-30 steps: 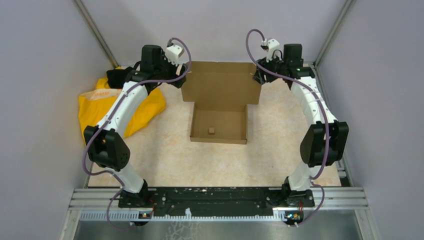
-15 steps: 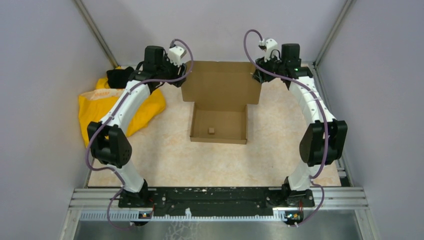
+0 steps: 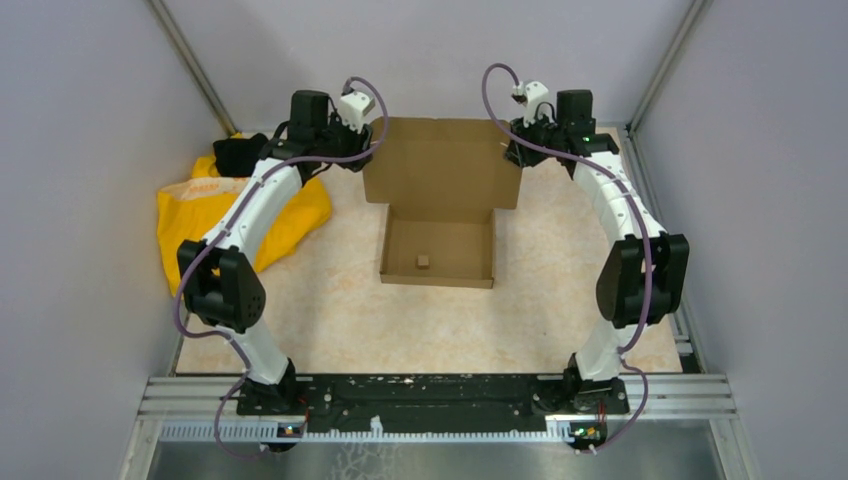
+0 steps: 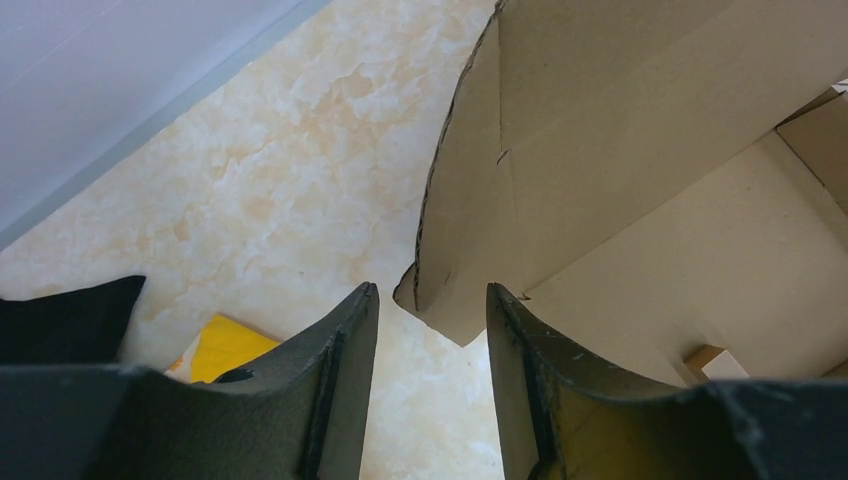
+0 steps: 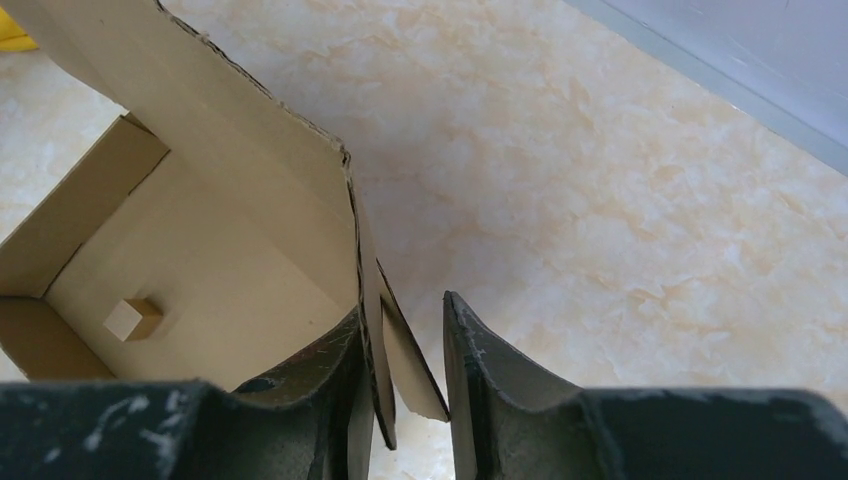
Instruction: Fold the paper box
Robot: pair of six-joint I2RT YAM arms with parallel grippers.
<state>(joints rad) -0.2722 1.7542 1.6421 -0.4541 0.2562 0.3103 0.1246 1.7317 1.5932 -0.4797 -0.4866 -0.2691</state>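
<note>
1. Top external view shows the paper box on the worktop. Its shallow tray is toward the arms and its lid stands up on the far side. A small cube-shaped block lies inside the tray, and a yellow cloth lies well to the box's left.
2. At the lid's left side flap sits the left end effector. Its jaws are apart with the flap's corner between them and a gap on either side, so nothing is gripped.
3. At the lid's right side flap the right end effector straddles the cardboard. The jaws stand narrow and the inner finger touches the board, but whether they pinch it I cannot tell.
4. Handling, as I judge it: corrugated board is light and stiff across a panel, yet it hinges freely at its creases. The lid should swing with little force, and the nearly empty tray may slide.
5. Best hold: the side flaps' free edges near the lid's upper corners, pinched flat and lightly. A hard or twisted pinch could crush the board or tear it at the cuts.
</note>
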